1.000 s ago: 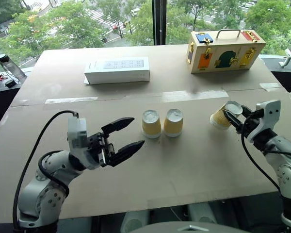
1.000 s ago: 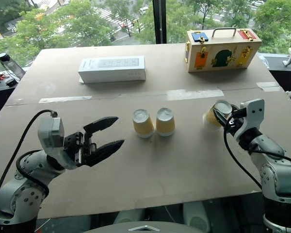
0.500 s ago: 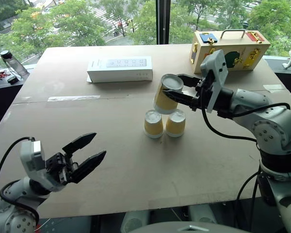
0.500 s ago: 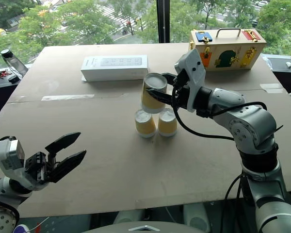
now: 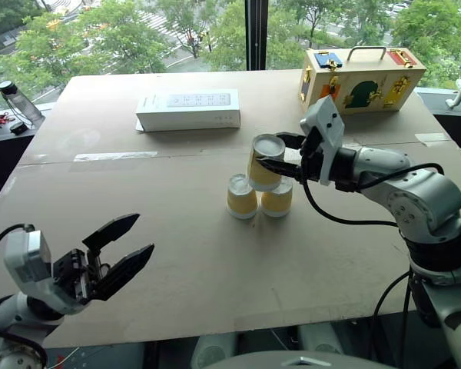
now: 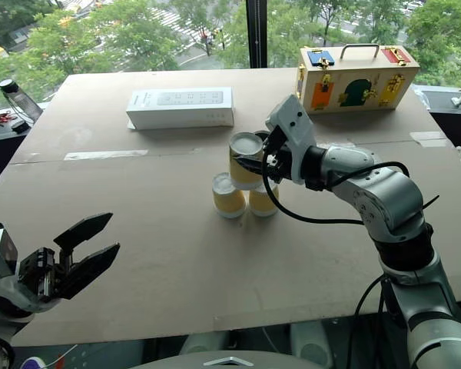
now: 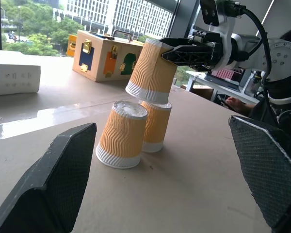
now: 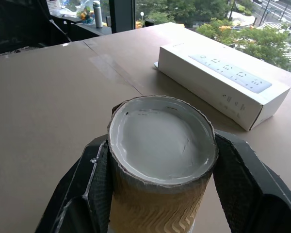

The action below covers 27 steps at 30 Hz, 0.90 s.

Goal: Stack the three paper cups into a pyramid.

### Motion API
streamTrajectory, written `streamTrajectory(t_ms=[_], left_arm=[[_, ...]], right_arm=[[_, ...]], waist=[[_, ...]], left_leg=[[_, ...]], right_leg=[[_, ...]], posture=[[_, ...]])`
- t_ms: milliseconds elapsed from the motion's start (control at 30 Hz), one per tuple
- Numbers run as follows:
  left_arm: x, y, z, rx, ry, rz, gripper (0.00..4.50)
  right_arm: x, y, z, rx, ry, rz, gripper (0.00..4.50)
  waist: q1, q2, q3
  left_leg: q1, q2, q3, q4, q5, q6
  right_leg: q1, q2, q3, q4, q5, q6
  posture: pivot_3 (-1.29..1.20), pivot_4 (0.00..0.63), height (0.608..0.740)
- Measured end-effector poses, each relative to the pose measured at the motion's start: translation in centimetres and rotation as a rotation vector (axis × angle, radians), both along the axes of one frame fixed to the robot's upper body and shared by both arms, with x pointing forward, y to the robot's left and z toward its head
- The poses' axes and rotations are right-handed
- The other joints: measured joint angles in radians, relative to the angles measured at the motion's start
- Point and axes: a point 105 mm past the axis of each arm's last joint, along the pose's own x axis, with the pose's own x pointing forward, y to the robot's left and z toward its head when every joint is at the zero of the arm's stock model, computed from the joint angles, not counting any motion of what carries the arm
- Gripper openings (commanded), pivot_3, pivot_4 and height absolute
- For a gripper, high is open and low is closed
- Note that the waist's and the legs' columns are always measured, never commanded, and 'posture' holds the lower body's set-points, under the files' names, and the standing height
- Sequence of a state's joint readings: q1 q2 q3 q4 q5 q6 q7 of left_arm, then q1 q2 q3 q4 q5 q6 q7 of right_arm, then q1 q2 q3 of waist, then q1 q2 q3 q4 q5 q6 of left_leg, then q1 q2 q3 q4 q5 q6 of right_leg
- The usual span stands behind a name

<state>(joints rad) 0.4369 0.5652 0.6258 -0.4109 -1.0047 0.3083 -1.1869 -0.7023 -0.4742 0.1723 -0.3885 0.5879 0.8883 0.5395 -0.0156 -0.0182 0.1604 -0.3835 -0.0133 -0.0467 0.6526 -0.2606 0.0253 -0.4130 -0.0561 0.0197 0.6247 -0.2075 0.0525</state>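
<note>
Two of the paper cups (image 5: 241,198) (image 5: 278,203) stand upside down, side by side, mid-table. My right gripper (image 5: 271,155) is shut on the third paper cup (image 5: 267,145), also upside down and slightly tilted, right over the gap between them. In the left wrist view the held cup's (image 7: 148,68) rim hangs at the tops of the pair (image 7: 122,136); I cannot tell whether it touches. In the right wrist view the black fingers (image 8: 94,184) clasp that cup's (image 8: 162,141) ribbed sides. My left gripper (image 5: 138,234) is open and empty near the table's front left corner.
A white rectangular box (image 5: 188,110) lies at the back left of the brown table (image 5: 215,292). A wooden latch box with a handle (image 5: 361,79) sits at the back right. A bottle (image 5: 19,104) stands off the table's left edge.
My right gripper has carried its cup from the table's right side to above the pair, then lowered it. My left arm has drawn back toward the front left, still open.
</note>
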Motion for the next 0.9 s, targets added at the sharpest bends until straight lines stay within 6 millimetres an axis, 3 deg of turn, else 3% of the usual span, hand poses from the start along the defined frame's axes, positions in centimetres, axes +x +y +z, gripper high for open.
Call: streamTrajectory(t_ms=[33,67,133,300,400,600,700,733,900], left_arm=[[0.1,0.0,0.1,-0.001,-0.002,-0.003,4.5],[0.2,-0.1,0.2,0.002,-0.004,-0.011,4.5],[0.4,-0.1,0.6,0.005,-0.018,-0.021,4.5],[0.6,-0.1,0.7,0.003,-0.026,-0.022,4.5],[0.7,-0.2,0.6,-0.005,-0.018,-0.011,4.5],[1.9,-0.7,-0.8,0.007,0.055,0.079,4.5],[2.5,-0.9,-2.3,0.049,0.121,0.129,4.5],[2.7,-0.9,-3.3,0.088,0.167,0.153,4.5],[3.0,0.2,-5.7,0.192,0.259,0.213,4.5]], right_arm=[[0.1,0.1,-0.1,0.002,0.004,0.0,3.26],[0.1,0.3,-0.2,0.005,0.008,0.001,3.52],[0.2,0.5,-0.4,0.012,0.006,0.001,4.47],[0.5,0.3,-1.3,-0.003,0.013,-0.006,4.49],[0.1,-0.5,-0.6,0.018,-0.009,-0.001,4.49],[-3.7,-3.5,1.2,0.082,-0.084,0.116,4.49],[-5.7,-6.9,-0.5,0.082,-0.048,0.092,4.49],[-6.4,-8.8,-2.1,0.096,0.004,0.05,4.49],[-8.8,-12.5,-5.9,0.065,0.059,-0.049,4.49]], waist=[[0.0,0.0,0.0],[0.0,0.0,0.0],[0.0,0.0,0.0],[0.0,0.0,0.0],[0.003,0.0,0.0],[0.005,0.0,0.001],[0.019,-0.002,0.0],[0.022,-0.003,-0.001],[0.009,-0.001,0.001]], left_leg=[[0.0,0.0,0.0,0.0,0.0,0.0],[0.0,0.0,0.0,0.0,0.0,0.0],[0.0,0.0,0.0,0.0,0.0,0.0],[0.0,0.0,0.0,0.0,0.0,0.0],[-0.001,0.0,-0.001,-0.001,0.0,0.0],[-0.001,0.0,-0.002,-0.001,0.0,0.0],[-0.002,0.0,-0.003,-0.001,0.0,0.0],[-0.002,0.0,-0.002,-0.001,0.0,0.0],[0.001,0.002,0.001,-0.001,0.0,0.0]], right_leg=[[0.0,0.0,0.0,0.0,0.0,0.0],[0.0,0.0,0.0,0.0,0.0,0.0],[0.0,0.0,0.0,0.0,0.0,0.0],[0.0,0.0,0.0,0.0,0.0,0.0],[0.0,0.0,0.0,-0.001,0.0,0.0],[0.0,0.0,-0.001,-0.001,0.0,0.0],[0.001,0.0,-0.002,-0.003,0.0,0.001],[0.001,0.0,-0.002,-0.003,0.0,0.001],[0.001,0.001,0.0,-0.002,-0.003,0.005]], posture=[[0.0,0.15,0.74],[0.0,0.15,0.74],[0.0,0.15,0.74],[0.0,0.15,0.74],[0.0,0.15,0.74],[0.0,0.15,0.74],[0.0,0.15,0.74],[0.0,0.15,0.74],[0.0,0.15,0.74]])
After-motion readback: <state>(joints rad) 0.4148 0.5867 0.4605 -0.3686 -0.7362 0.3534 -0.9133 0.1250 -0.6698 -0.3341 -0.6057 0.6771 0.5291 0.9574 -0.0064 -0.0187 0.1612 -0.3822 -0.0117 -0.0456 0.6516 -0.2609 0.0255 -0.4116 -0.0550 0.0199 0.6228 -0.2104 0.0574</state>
